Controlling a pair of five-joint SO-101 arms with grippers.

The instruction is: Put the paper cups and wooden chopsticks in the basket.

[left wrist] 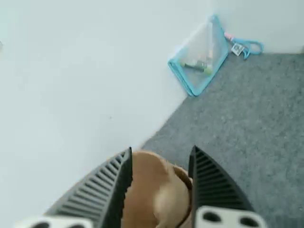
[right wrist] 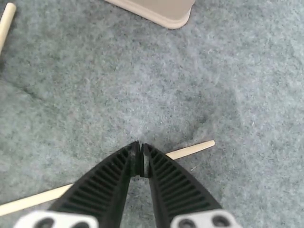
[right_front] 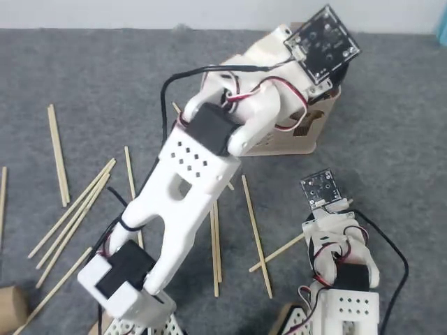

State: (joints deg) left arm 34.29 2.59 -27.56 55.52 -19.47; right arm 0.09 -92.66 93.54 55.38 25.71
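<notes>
— How was the left claw (left wrist: pixel 161 154)?
— It was part open in front of a brown paper cup (left wrist: pixel 153 192). Its arm stood over the basket (right_front: pixel 297 139).
— And the right claw (right wrist: pixel 141 154)?
— Its jaws were pressed together with nothing between them, just over one wooden chopstick (right wrist: pixel 192 148) on the grey carpet (right wrist: pixel 213 85). More chopsticks (right_front: pixel 57 153) lay scattered nearby, and the basket's corner (right_front: pixel 10 307) at the edge.

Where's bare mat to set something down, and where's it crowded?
Bare: the far-left mat between the back wall and the chopsticks, and the strip right of the basket, beyond the right arm. Crowded: loose chopsticks fan across the left and centre, some under the left arm.
</notes>
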